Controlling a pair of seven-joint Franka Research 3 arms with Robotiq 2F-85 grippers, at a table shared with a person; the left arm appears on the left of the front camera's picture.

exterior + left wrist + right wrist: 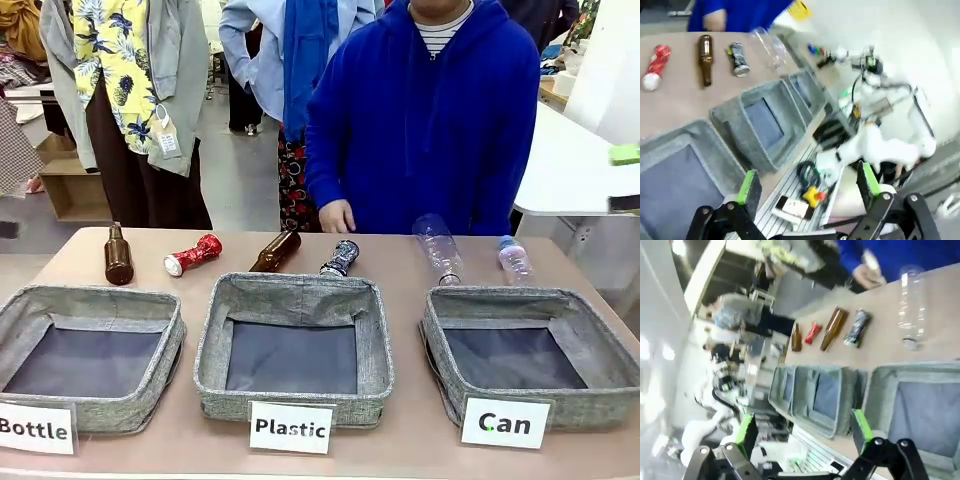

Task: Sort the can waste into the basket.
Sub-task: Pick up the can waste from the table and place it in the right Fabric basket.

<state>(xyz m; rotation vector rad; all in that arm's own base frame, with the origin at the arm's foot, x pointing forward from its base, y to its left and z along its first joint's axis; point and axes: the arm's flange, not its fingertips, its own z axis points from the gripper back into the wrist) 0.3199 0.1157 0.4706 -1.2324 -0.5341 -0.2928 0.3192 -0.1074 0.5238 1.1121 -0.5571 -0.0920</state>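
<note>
- Front view: the red can point(193, 254) and the black can point(340, 258) are seen lying on the table point(400, 262) beyond the baskets, well apart from the "Can" basket point(500, 296).
- Left wrist view: the left gripper point(808, 182) is held wide open and empty.
- Right wrist view: the right gripper point(804, 431) is likewise spread wide and empty.

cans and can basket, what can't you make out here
black can: print too small to read in the front view, smeared by blur in both wrist views.
red can: lettering too small in every view.
Can basket: right corner cut off by the front view's right edge.
Bottle card: its left end cut off by the front view's left edge.
</note>
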